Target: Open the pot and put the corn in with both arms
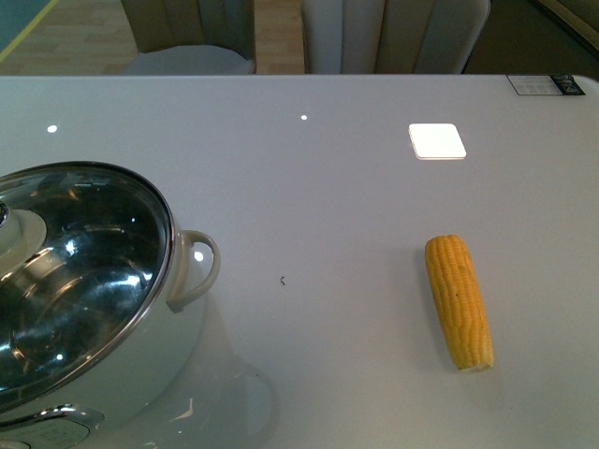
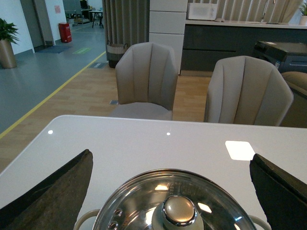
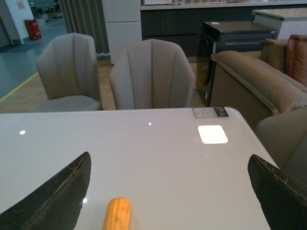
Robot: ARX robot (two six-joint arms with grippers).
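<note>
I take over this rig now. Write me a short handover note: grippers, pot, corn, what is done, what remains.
Left gripper: jaws open, empty, facing the knob of the round glass lid.
Right gripper: jaws open, empty, facing the yellow corn cob.
The large white pot stands on the white table, lid on; cob lies apart, to its right.
Done: nothing. Left: lift lid, put cob in.

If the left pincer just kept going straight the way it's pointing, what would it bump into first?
Most likely the knob of the glass lid, centred between its open fingers; depth is unclear.
</note>
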